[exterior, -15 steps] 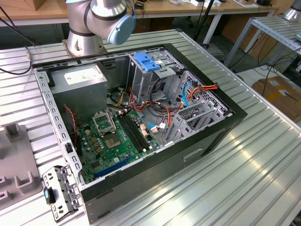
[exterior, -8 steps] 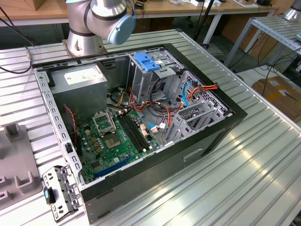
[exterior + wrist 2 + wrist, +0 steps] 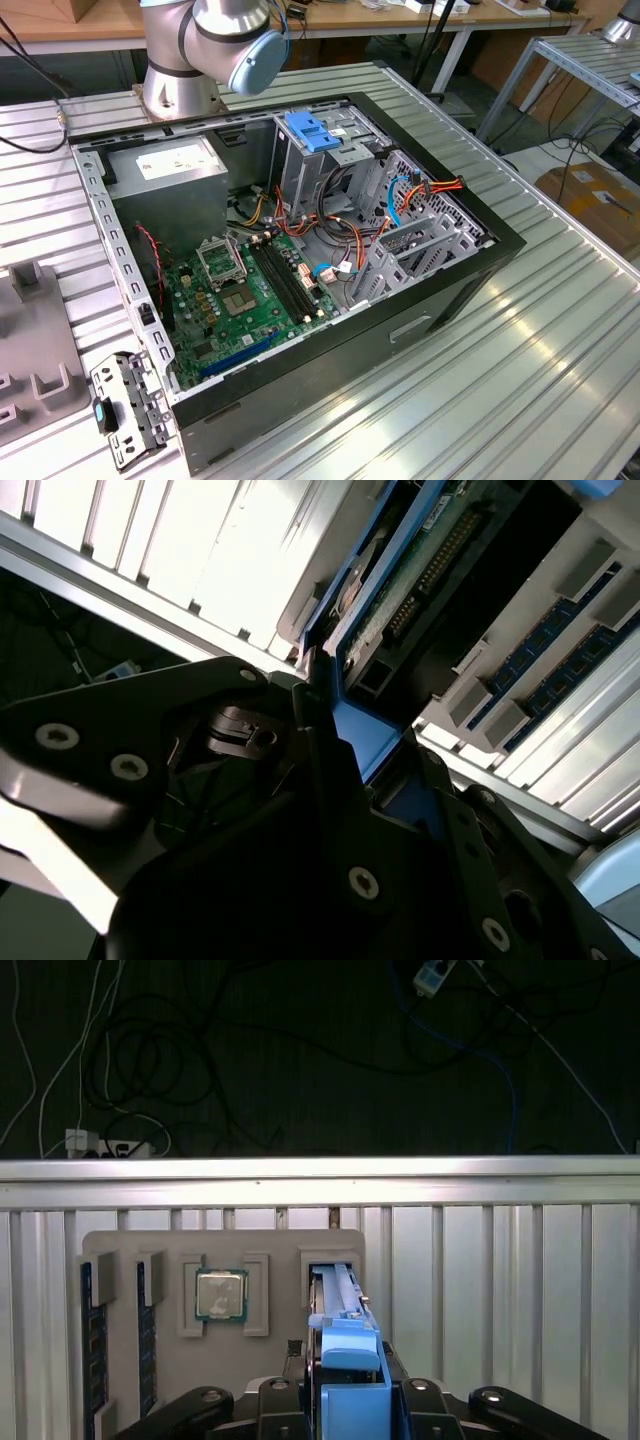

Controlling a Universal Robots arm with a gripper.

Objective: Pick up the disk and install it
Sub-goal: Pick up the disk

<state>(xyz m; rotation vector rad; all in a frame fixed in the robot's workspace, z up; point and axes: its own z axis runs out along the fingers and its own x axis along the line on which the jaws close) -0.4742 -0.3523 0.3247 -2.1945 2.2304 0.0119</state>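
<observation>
Gripping the disk (image 3: 336, 1295), which stands edge-on in a slot of the grey tray (image 3: 150, 1243): the gripper (image 3: 350, 1388) appears to have its jaws pinching the disk's blue carrier from both sides. A straight draw along the slot, without tilt, should keep the carrier from binding. The tray also holds a processor (image 3: 221, 1294) in a square pocket and memory sticks (image 3: 88, 1325) in narrow slots. The open computer case (image 3: 300, 395) lies on the counter (image 3: 530, 330).

A ribbed metal table (image 3: 520, 380) is carrying an open computer case (image 3: 300, 385). A grey tray (image 3: 30, 340) and a small metal bracket (image 3: 125, 405) are lying beside it, toward the exterior view's left.
</observation>
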